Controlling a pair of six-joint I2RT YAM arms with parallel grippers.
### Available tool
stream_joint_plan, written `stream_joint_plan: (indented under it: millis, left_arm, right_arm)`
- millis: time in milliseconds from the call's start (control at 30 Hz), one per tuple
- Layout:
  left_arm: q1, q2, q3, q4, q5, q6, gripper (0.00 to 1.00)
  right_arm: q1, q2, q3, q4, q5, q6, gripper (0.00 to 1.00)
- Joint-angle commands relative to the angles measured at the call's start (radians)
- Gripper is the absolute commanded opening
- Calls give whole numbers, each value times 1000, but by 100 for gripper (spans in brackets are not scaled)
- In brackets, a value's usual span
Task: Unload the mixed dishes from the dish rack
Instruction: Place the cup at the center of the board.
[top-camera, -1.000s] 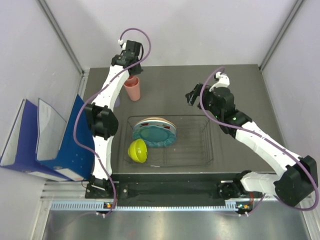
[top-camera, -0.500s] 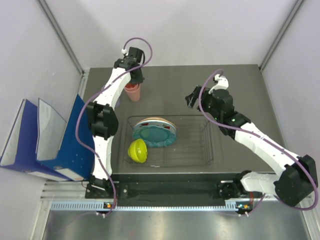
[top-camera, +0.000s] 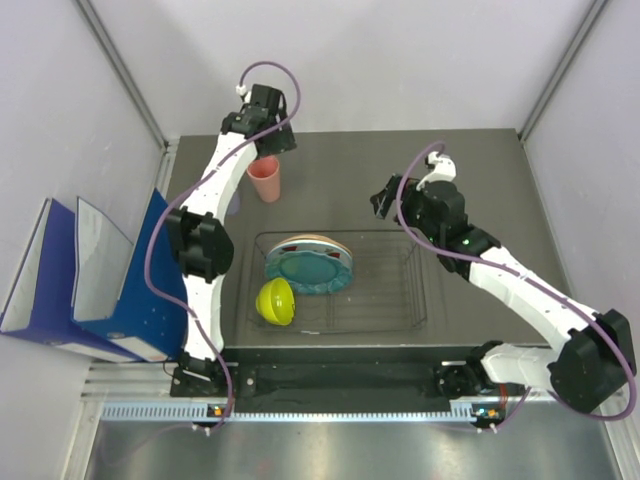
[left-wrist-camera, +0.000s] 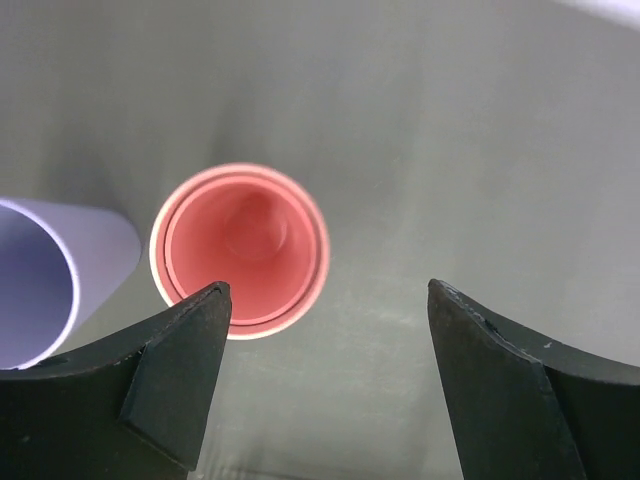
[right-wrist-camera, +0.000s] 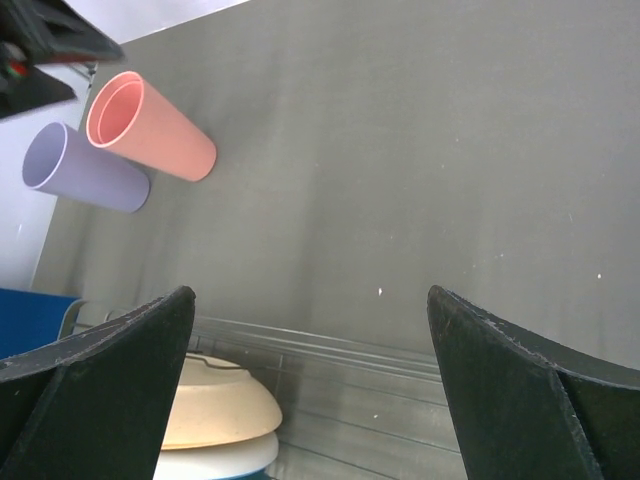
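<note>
Top cam sat high on the near side, looking down on the whole desk. Left wrist cam stared straight down, close over the salmon-pink cup; right wrist cam caught that cup too, from further off.

The salmon-pink cup stands upright, mouth up, on the surface beyond the dish rack. The lavender cup stands just beside it. In the rack's left half, 3 plates lean together on edge: the teal scalloped plate in front, then a white plate and the peach plate. The yellow-green bowl lies tipped at the near-left corner.
</note>
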Motion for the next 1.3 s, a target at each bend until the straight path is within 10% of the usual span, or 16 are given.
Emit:
stream_joint_plan:
  millis: [0, 267, 433, 700, 833, 1133, 1267]
  left_arm:
    - [-28, -179, -21, 158, -4, -12, 85]
    - [-300, -423, -146, 252, -252, 112, 87]
    - [-577, -662, -494, 300, -519, 118, 99]
    - [-977, -922, -724, -3, -975, -265, 99]
    - [-1065, -933, -744, -342, -997, -687, 99]
    - [-1075, -957, -890, -505, -796, -983, 99]
    - [-1076, -915, -898, -574, -715, -1038, 74]
  right_arm:
    - [26, -49, -5, 60, 11, -10, 100]
    - [57, -124, -13, -3, 109, -59, 100]
    - [66, -229, -70, -41, 161, -64, 100]
    - [73, -346, -166, -124, 216, -56, 100]
    - [73, -394, -196, -144, 236, -43, 100]
    - [89, -463, -222, -202, 276, -32, 100]
    - [89, -461, -232, -202, 273, -30, 99]
